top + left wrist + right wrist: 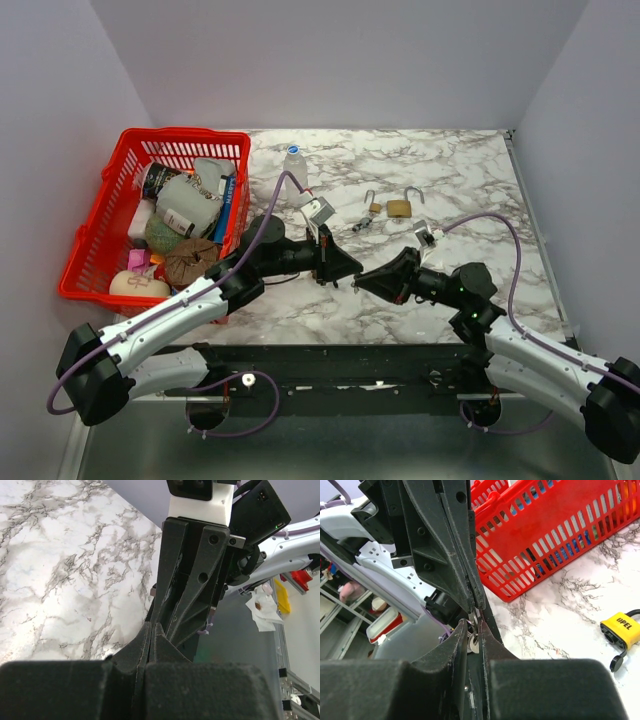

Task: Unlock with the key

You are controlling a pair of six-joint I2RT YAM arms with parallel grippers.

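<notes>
left: basket (92,235) blocks | middle-far: bottle (294,170), padlocks (399,209) | right: marble table (480,190) free

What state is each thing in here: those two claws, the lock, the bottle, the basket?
Left gripper: shut, tip against the right one.
Right gripper: nearly closed on the key.
Brass padlock: lying flat; locked or not, unclear.
Bottle: upright, capped.
Basket: full of odds and ends.

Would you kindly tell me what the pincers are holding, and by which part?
A small silver key, pinched at the tip of the left pincer; the right pincer flanks it, grip uncertain. Which part of the key cannot be told.
</notes>
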